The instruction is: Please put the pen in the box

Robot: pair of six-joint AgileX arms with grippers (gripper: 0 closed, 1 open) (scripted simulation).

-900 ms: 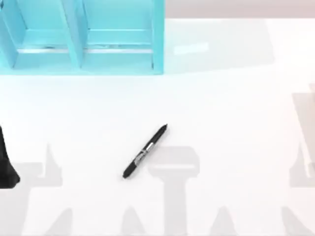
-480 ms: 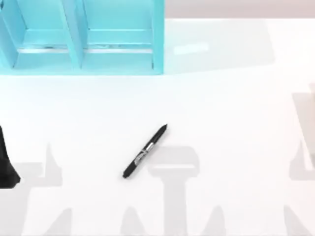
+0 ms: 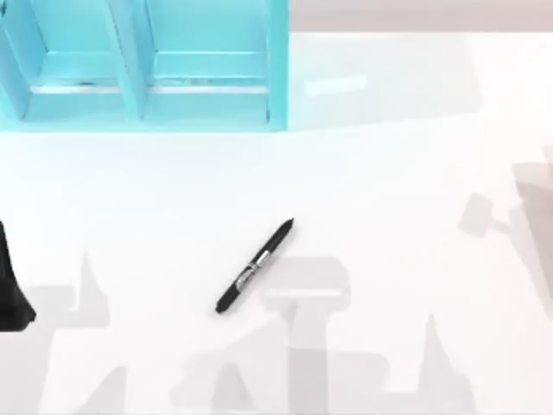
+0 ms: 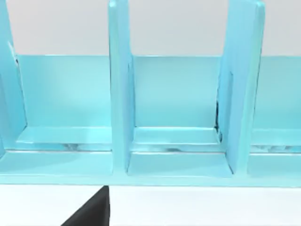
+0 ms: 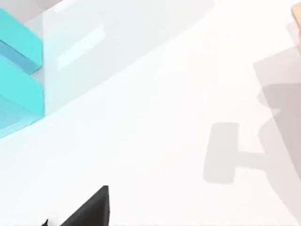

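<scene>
The pen (image 3: 254, 266), slim and black with a silver band, lies slanted on the white table near the middle, touching nothing. The box (image 3: 276, 78) is a turquoise organiser with upright dividers at the back left. In the left wrist view the box (image 4: 120, 103) faces the camera with its compartments open. A corner of the box (image 5: 21, 75) shows in the right wrist view. My left arm (image 3: 12, 290) is a black shape at the table's left edge, far left of the pen. A black piece of each gripper sits low in its wrist view, left (image 4: 91, 211) and right (image 5: 89, 208).
The white table (image 3: 389, 173) stretches open around the pen and to its right. Grey arm shadows lie along the front and right of the table. Bare tabletop and a shadow patch (image 5: 223, 153) appear in the right wrist view.
The shadows at the right and front right of the table have shifted toward the middle, so the right arm is moving. The pen and the left arm have not moved.
</scene>
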